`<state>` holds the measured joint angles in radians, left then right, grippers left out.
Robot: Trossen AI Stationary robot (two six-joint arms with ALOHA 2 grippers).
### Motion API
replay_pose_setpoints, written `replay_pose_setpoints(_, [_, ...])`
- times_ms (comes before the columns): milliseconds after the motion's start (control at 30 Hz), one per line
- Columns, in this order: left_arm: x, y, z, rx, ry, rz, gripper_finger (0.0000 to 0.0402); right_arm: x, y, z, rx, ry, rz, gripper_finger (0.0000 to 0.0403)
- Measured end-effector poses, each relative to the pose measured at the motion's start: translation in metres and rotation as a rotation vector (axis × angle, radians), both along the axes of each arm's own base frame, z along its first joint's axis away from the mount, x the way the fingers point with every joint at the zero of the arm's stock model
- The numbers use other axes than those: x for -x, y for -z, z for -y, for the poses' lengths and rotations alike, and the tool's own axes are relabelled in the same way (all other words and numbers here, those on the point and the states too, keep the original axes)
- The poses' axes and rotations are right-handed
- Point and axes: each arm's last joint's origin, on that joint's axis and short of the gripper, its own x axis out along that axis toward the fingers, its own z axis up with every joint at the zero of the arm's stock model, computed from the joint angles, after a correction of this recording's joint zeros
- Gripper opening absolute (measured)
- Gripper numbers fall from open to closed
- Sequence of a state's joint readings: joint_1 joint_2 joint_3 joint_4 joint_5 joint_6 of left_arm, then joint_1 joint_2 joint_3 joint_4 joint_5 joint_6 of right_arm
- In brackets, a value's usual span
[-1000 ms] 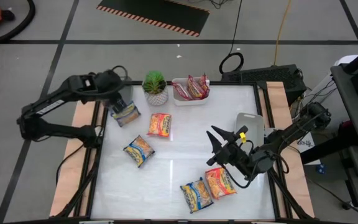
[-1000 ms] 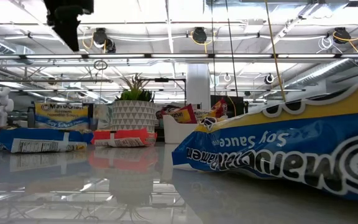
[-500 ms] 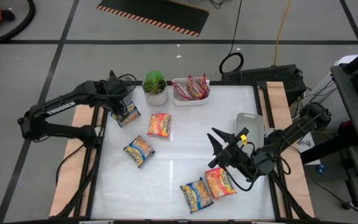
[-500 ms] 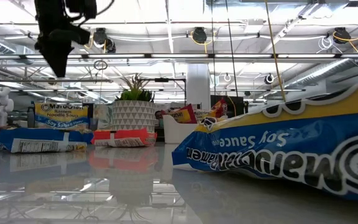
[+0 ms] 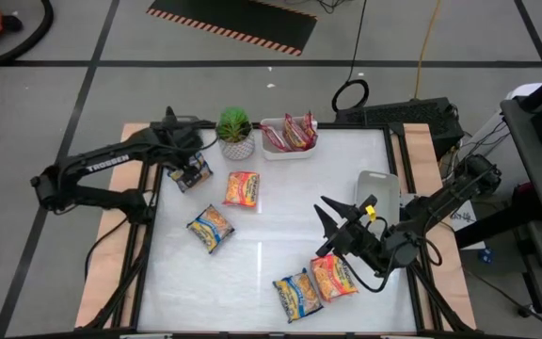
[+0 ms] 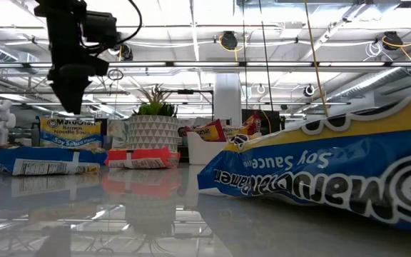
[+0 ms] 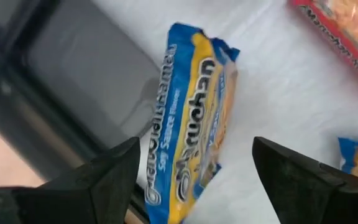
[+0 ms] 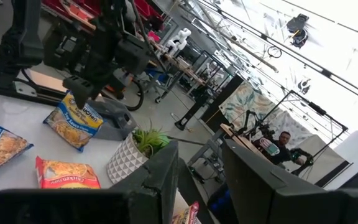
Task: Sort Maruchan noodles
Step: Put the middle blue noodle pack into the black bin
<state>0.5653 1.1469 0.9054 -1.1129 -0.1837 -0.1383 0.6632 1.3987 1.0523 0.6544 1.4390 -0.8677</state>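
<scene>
Hovering: left gripper (image 7: pixel 194 171), fingers apart, over blue-trimmed packet (image 7: pixel 191 124), seemingly about to grasp it.

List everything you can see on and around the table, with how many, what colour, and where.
Blue-trimmed noodle packets: three; one leaning on the grey tray at the far left, one mid-left, one at the near edge.
Red-trimmed noodle packets: two loose; one near the plant, one at the near edge; more stand in the white tray.
Plant: one, green, white pot, far edge.
White tray: one, beside the plant.
Grey tray: one, far left corner.
Pale tray: one, right edge.
Left gripper: open, over the leaning blue packet.
Right gripper: raised, near right.
</scene>
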Motion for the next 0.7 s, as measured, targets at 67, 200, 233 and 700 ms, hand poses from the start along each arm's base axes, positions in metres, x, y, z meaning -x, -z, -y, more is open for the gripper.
replay_pose_setpoints(67, [-0.002, 0.001, -0.004, -0.021, 0.048, 0.008, 0.0316, 0.0, 0.0, 0.001, 0.004, 0.002, -0.004, 0.0116])
replay_pose_setpoints(200, [-0.004, 0.006, -0.016, -0.015, 0.081, -0.002, 0.0317, -0.001, 0.0, 0.001, 0.006, 0.005, -0.006, 0.0116])
replay_pose_setpoints(233, [-0.006, 0.009, -0.018, -0.001, 0.09, -0.006, 0.0317, -0.001, 0.0, 0.001, 0.006, 0.005, -0.006, 0.0116])
replay_pose_setpoints(700, [-0.026, 0.04, -0.036, 0.101, 0.204, -0.067, 0.0274, -0.001, 0.0, 0.001, 0.01, 0.004, -0.009, 0.0116])
